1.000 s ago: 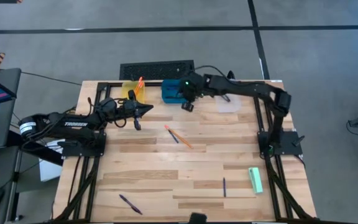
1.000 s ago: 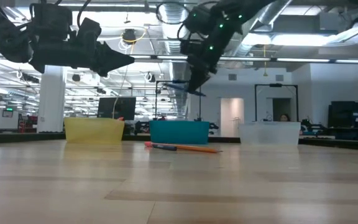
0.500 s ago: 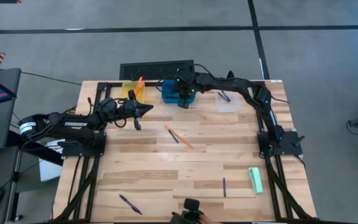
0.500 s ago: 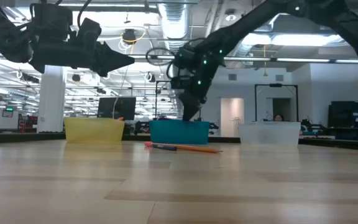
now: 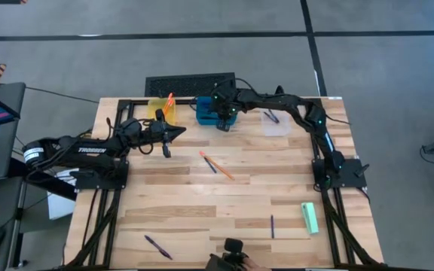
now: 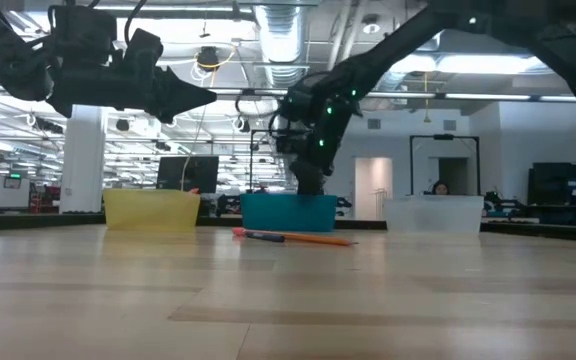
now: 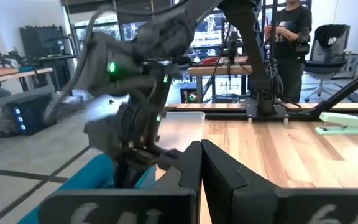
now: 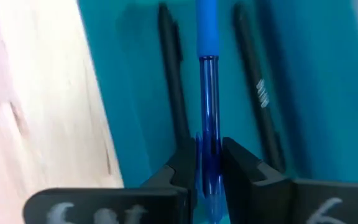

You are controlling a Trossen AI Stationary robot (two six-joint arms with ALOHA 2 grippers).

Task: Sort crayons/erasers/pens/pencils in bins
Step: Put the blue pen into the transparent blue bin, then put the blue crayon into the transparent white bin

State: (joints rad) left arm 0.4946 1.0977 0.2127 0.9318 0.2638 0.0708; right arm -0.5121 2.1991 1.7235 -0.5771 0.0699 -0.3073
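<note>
Black computer case beyond the table's far edge; person (image 7: 289, 34) standing in the room.

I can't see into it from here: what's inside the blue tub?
In the blue bin, two dark pens lie along the floor. The right gripper holds a blue pen between its jaws above them. The gripper hides the near end.

Both arms (image 5: 81, 150) are matte black with jointed links; white lettering marks the left one, green lights glow on the right wrist (image 6: 320, 110).
</note>
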